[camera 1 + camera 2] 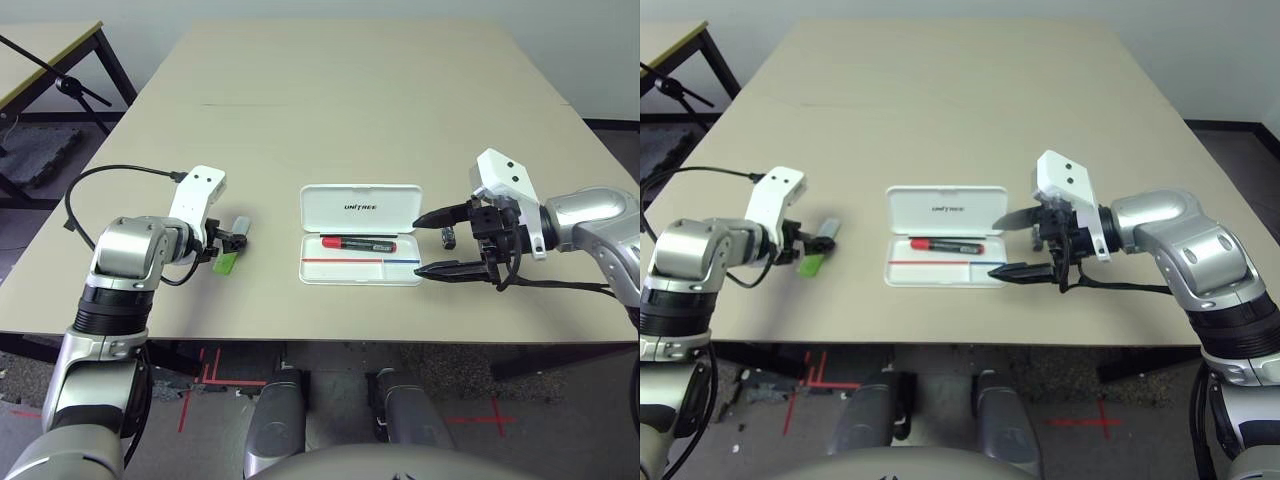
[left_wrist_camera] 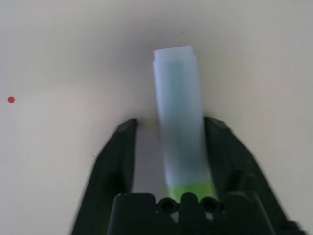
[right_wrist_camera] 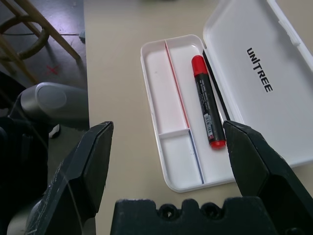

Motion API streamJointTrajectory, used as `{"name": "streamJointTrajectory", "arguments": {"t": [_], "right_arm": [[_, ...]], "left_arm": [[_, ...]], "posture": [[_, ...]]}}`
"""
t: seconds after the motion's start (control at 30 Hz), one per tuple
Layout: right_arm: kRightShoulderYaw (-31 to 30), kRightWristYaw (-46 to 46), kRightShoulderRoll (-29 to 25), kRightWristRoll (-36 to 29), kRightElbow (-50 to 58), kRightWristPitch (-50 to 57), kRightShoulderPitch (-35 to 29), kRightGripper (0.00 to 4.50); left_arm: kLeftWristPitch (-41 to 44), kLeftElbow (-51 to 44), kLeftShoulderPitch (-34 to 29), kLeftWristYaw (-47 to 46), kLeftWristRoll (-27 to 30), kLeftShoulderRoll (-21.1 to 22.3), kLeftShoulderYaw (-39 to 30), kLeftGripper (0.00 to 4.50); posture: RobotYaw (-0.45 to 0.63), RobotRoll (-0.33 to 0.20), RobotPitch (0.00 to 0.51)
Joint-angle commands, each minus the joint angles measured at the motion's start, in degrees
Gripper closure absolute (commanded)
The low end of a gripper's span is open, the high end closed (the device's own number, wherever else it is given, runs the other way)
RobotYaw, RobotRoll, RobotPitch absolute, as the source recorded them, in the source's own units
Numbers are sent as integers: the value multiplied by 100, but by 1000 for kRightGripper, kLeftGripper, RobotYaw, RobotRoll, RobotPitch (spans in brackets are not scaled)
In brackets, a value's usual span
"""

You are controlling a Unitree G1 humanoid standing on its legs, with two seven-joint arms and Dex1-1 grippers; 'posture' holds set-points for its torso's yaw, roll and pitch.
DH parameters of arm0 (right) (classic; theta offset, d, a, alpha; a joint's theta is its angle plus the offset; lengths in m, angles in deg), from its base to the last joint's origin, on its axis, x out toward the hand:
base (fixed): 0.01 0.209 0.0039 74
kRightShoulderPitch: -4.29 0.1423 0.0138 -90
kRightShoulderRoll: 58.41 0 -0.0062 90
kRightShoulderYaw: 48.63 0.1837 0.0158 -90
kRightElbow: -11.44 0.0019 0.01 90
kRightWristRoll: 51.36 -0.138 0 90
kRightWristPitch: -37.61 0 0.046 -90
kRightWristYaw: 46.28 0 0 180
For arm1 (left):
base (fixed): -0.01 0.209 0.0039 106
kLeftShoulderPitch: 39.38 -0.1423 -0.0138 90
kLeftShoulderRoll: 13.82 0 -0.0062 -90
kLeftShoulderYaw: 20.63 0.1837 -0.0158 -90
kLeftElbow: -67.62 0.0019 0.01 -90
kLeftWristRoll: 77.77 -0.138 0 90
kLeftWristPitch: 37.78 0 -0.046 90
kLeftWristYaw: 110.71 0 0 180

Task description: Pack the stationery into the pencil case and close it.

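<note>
Here, left gripper (image 2: 168,147) part open, fingers astride the lime-green highlighter (image 2: 180,117) on the table, not clearly clamped. Right gripper (image 1: 432,243) spread wide beside the open pencil case (image 1: 360,211), red-and-black marker (image 1: 358,243) inside, small dark block (image 1: 448,236) on the table below.

Broad beige table (image 1: 350,110), open white pencil case (image 1: 360,210) lying flat near its front edge, lime-green highlighter (image 1: 228,260) resting on the tabletop well to the case's left, tiny dark block (image 1: 448,236) on the tabletop just right of the case
</note>
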Motion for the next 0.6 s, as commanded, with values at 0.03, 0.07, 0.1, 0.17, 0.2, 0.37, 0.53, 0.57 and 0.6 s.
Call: {"name": "streamJointTrajectory", "arguments": {"t": [0.03,0.07,0.1,0.17,0.2,0.37,0.53,0.57,0.6], "right_arm": [[-84,18,13,69,-22,-69,34,0],[-83,21,14,74,-21,-73,32,0],[-85,24,18,78,-23,-78,32,0],[-95,26,23,88,-33,-92,37,0],[-102,27,26,93,-41,-99,40,0],[-124,2,21,147,-130,-159,76,0],[-129,-23,13,215,-250,-238,137,0],[-129,-27,13,225,-268,-252,146,0],[-118,-21,13,248,-314,-278,173,0]], "left_arm": [[240,37,-138,67,102,147,242,3035],[228,8,-132,86,128,186,254,3374],[144,-46,-140,137,157,248,288,3413],[10,-175,-162,279,223,420,401,3412],[-43,-225,-163,350,256,507,447,3412],[-1254,-663,-282,1234,393,1252,719,3412],[-3788,-1562,-867,2870,426,1999,866,3412],[-4161,-1606,-914,3030,403,2008,862,3412],[-4413,-1843,-968,3218,440,2010,922,3412]], "posture": [[70,0,109],[70,0,109],[70,0,109],[70,0,109],[70,0,109],[78,0,109],[75,0,105],[75,0,105],[73,0,103]]}}
